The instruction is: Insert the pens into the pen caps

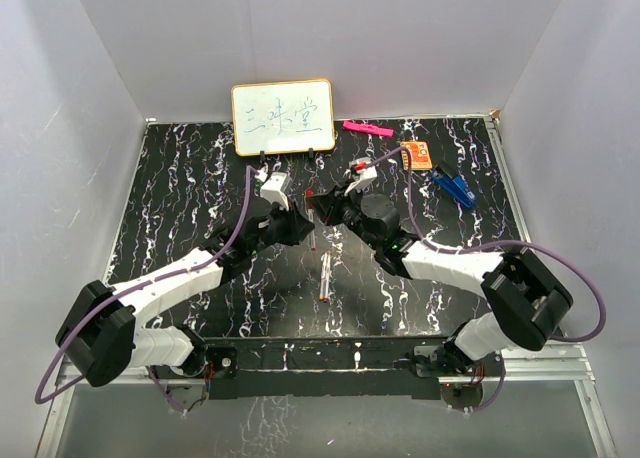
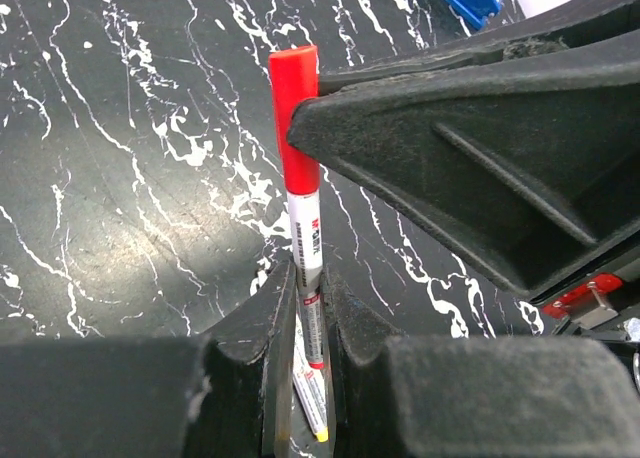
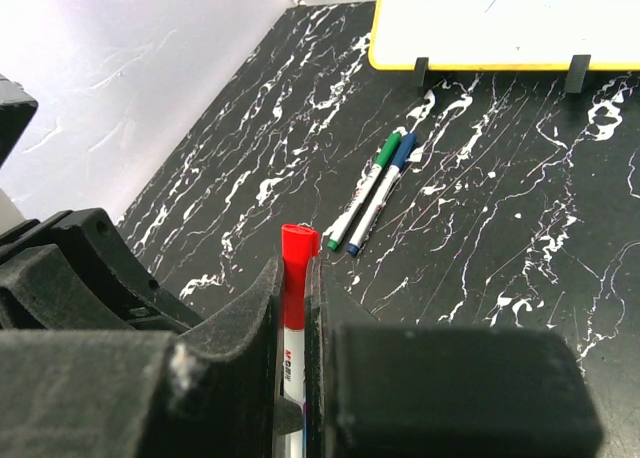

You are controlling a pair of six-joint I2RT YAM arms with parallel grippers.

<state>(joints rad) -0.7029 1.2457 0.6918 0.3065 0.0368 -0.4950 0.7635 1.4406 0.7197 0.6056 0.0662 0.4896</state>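
A white-barrelled pen (image 2: 307,238) wears a red cap (image 2: 297,118) on its end. My left gripper (image 2: 308,278) is shut on the barrel. My right gripper (image 3: 297,278) is shut on the red cap (image 3: 295,263), and one of its fingers (image 2: 450,158) presses the cap's side. In the top view the two grippers, left (image 1: 300,228) and right (image 1: 325,206), meet above the middle of the table, with the pen (image 1: 313,228) between them. A green-capped pen (image 3: 365,193) and a blue-capped pen (image 3: 380,190) lie side by side on the table. Two more pens (image 1: 325,276) lie near the front, one with a yellow tip (image 2: 312,403).
A yellow-framed whiteboard (image 1: 283,118) stands at the back. A pink marker-like bar (image 1: 367,129), an orange item (image 1: 416,155) and a blue clip (image 1: 455,187) lie at the back right. White walls close in the black marbled table (image 1: 180,198) on three sides.
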